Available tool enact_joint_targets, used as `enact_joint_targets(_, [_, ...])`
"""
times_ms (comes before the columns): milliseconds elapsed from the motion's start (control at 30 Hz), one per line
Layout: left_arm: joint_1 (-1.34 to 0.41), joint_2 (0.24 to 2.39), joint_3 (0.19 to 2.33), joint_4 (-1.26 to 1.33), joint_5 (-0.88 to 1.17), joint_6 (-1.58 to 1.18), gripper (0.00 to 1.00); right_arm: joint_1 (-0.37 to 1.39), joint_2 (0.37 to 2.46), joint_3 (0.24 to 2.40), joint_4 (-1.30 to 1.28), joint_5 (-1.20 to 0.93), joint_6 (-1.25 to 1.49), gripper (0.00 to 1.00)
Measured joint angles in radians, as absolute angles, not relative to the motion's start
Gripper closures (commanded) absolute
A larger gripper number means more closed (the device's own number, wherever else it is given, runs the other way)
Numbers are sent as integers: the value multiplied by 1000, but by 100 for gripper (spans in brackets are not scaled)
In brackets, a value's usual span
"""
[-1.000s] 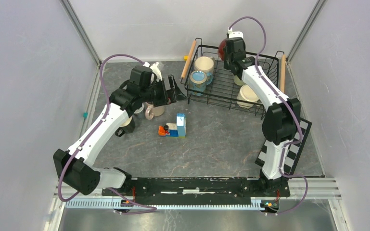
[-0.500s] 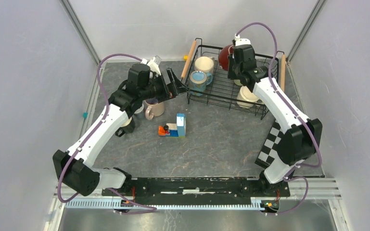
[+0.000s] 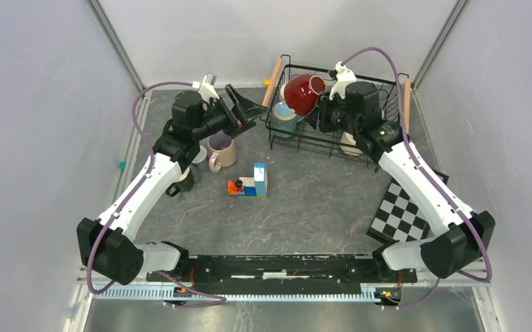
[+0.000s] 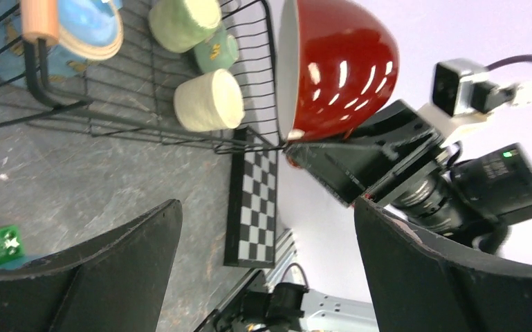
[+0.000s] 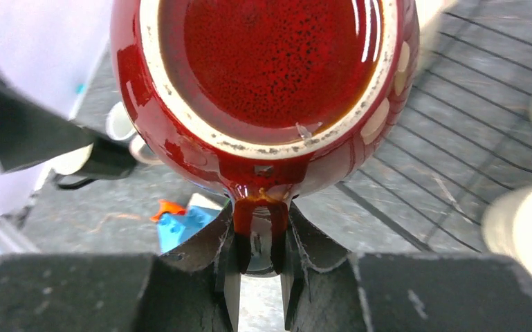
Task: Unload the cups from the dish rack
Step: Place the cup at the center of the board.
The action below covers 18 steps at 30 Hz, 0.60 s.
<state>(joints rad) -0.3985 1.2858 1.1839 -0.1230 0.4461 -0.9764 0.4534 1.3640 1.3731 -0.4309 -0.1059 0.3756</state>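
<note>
right fingers point(image 5: 227, 259): pinched on the thin handle of the red mug point(image 5: 270, 76), nothing else supporting it
right gripper point(image 3: 324, 105): holds the mug tipped on its side, in the air over the left half of the dish rack point(image 3: 322, 131)
grip risk: handle-only hold, heavy body hanging out past the fingers; mug could swivel in the pinch or slip if the wrist turns fast
below the mug: blue cup point(image 3: 285, 114) sits right under it in the rack; a drop would hit it or the wire rim, likely chipping
other cups in rack: cream cup point(image 4: 207, 100) just behind the carried mug; green cup and another cream cup further right
left gripper point(image 3: 247, 111): fingers spread wide, empty, raised just beside the rack's left wooden handle point(image 3: 272, 77), facing the red mug
collision risk: both grippers near each other at the rack's left edge; carrying the mug leftwards could knock into the left fingers
table landing: pink cup point(image 3: 221, 149) and other cups are crowded at the left, toy blocks point(image 3: 252, 183) near; setting down too close could bump them
</note>
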Motion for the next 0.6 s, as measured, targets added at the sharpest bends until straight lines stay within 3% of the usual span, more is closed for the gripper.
enact_joint_targets(300, [-348,1285,1103,149,572,-1153,2,451,1329,1240,-210,-424,487,100])
enact_joint_targets(600, [-322,1296,1039,443,669,-1371,16,451,1330,1174,10,-637,604,100])
